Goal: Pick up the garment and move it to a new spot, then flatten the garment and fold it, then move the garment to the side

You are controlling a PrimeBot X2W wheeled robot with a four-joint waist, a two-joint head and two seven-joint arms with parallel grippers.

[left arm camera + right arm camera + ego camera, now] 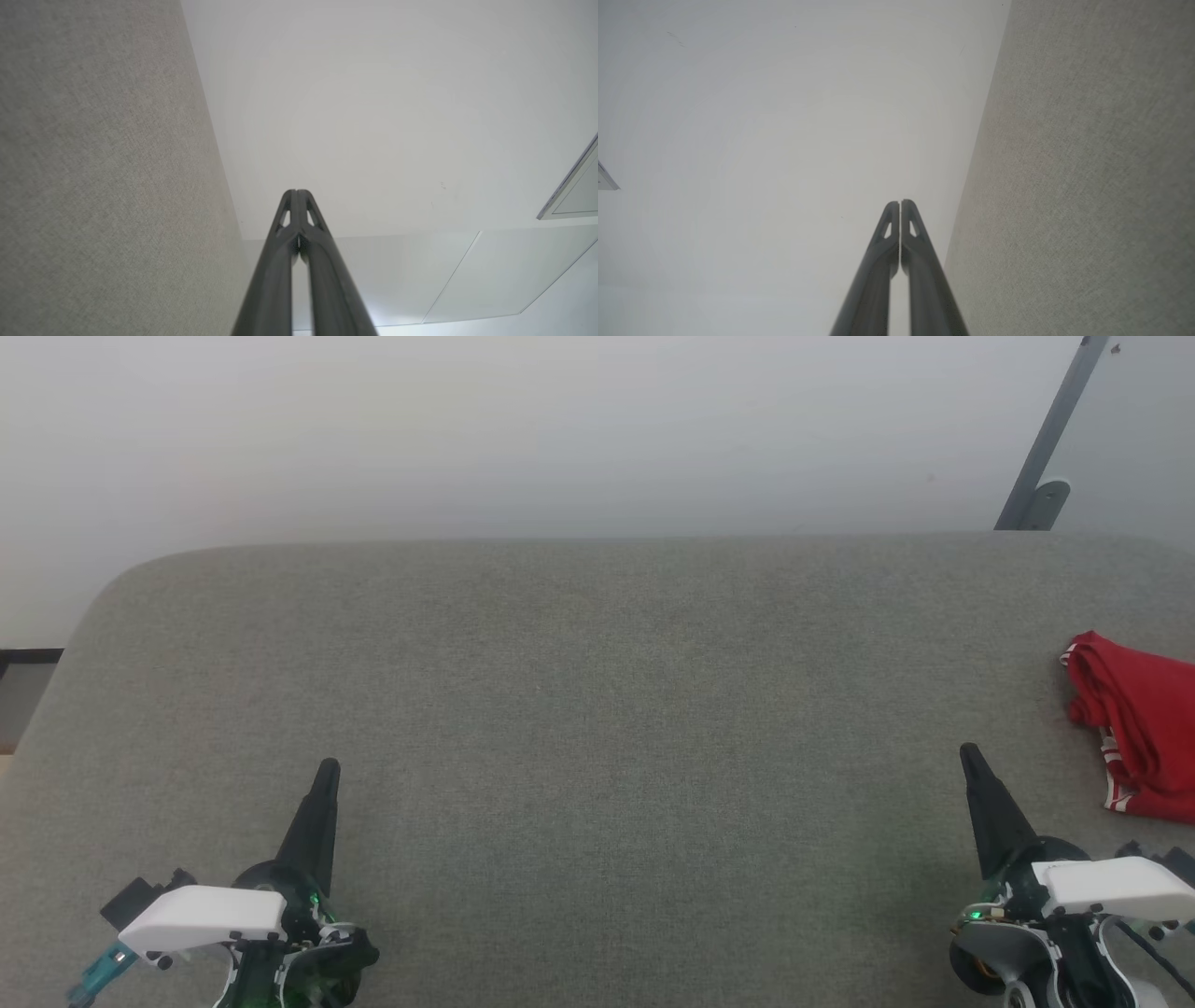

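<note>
Two grippers sit low in the head view, both with jaws closed and holding nothing. The left gripper (328, 768) is at lower left, fingers pressed into one dark spike that points up the view and leans slightly right, its white wrist housing behind it. The right gripper (969, 751) is at lower right, its spike leaning slightly left. Both hover over the grey table (597, 709), well apart from each other. The garment (1144, 728) lies folded on the table at the right edge, red with striped trim showing, partly cut off by the frame. It is near the right gripper, off to its right and not touching it. A pale wall (560, 429) stands behind, and a grey bar (1050, 429) slants at upper right.

Left wrist view: the left gripper (296, 192) has its fingers together at the tips, table running down the left side, wall ahead.

Right wrist view: the right gripper (900, 203) has its fingers together too, table on the right side, wall on the left.
</note>
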